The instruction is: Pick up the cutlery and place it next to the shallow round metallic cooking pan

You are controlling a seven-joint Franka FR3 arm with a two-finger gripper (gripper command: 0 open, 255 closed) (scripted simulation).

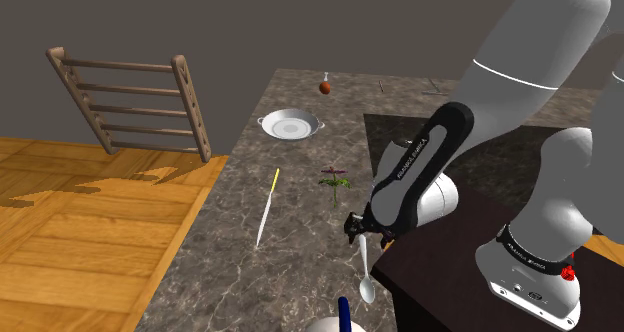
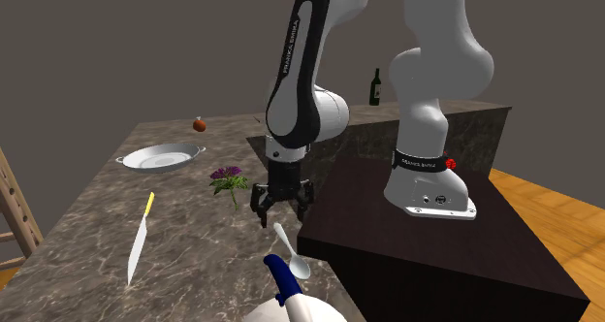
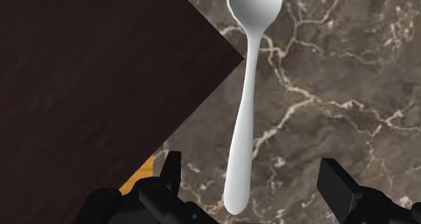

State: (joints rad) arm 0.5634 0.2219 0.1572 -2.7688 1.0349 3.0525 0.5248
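Right now your black two-finger gripper [image 3: 251, 170] hovers with its fingers spread wide, straddling but not touching the handle of the slim, pale, glossy spoon [image 3: 247, 101]. The spoon lies flat on the brown marbled counter [image 3: 330, 88] beside the dark stand [image 3: 88, 67]. It's probably light, stiff and slippery, so pinch it mid-handle.

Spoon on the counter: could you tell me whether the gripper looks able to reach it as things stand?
Probably yes. The open gripper hangs above the spoon, whose handle lies between the fingers, untouched. The stand comes close beside it but does not cover it.
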